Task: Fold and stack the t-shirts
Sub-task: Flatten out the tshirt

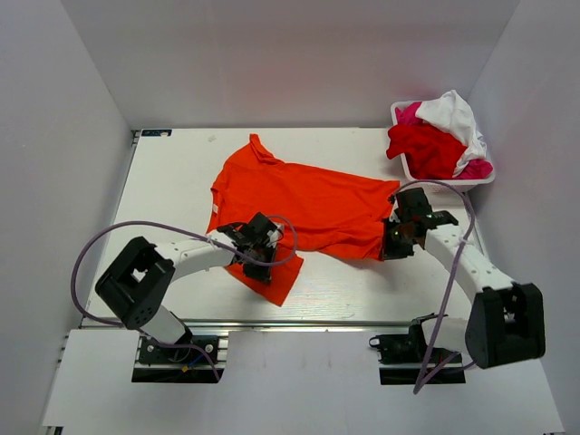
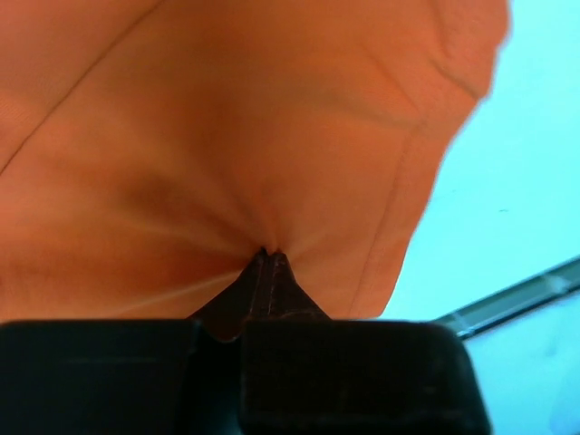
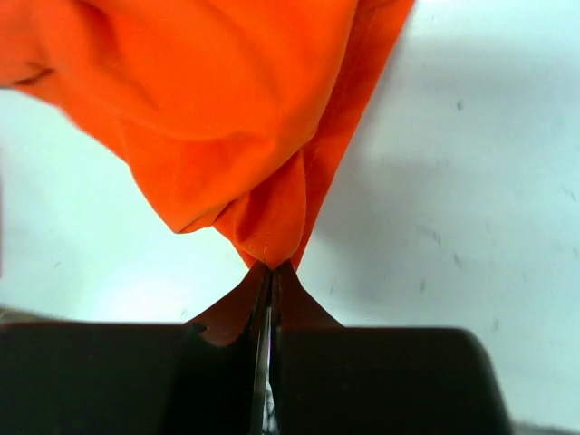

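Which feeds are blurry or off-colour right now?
Top view: sharp, evenly lit, shirt clear. Left wrist: shirt soft, table tinted cyan. Right wrist: shirt's upper-left edge smeared, grey shadow on the table beside it.

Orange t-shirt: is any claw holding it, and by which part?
Yes. The left claw pinches a fold of the orange t-shirt near its near-left edge; the right claw pinches its bunched edge at the right end.
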Controlling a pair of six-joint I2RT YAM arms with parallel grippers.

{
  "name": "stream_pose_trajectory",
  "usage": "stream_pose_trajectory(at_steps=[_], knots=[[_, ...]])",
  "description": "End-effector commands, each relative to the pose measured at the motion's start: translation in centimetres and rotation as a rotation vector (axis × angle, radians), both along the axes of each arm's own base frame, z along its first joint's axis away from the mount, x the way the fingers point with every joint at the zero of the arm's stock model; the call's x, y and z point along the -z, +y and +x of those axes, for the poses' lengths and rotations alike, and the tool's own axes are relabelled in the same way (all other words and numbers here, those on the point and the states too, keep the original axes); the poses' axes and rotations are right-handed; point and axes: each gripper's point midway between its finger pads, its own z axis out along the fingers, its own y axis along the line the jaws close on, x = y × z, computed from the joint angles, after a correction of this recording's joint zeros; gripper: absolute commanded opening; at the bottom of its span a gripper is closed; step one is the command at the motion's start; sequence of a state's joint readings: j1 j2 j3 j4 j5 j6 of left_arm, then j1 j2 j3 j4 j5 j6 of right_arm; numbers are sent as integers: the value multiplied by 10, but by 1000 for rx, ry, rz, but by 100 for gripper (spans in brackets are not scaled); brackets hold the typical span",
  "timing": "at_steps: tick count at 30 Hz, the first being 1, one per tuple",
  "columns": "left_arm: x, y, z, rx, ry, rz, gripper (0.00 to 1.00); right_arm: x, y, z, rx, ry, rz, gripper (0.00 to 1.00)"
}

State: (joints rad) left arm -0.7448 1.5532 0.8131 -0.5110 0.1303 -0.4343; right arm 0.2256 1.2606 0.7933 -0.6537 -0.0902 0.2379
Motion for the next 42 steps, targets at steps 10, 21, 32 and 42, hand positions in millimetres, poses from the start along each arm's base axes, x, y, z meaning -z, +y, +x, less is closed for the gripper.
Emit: stream_pose_trajectory(at_steps=[10,21,32,42], knots=[[-52,76,-14,-230,-51,260,0,20,31,-135,152,391,282,0],[-62,106,-34,-275,20,413,29,-22,19,-94,91,194,200,90],[-125,57,72,-306,-337,267,100,-8,-2,-12,211,60,25,90],[-81,-23,195,-202,-379,214,100,30,-9,42,244,66,-78,90]])
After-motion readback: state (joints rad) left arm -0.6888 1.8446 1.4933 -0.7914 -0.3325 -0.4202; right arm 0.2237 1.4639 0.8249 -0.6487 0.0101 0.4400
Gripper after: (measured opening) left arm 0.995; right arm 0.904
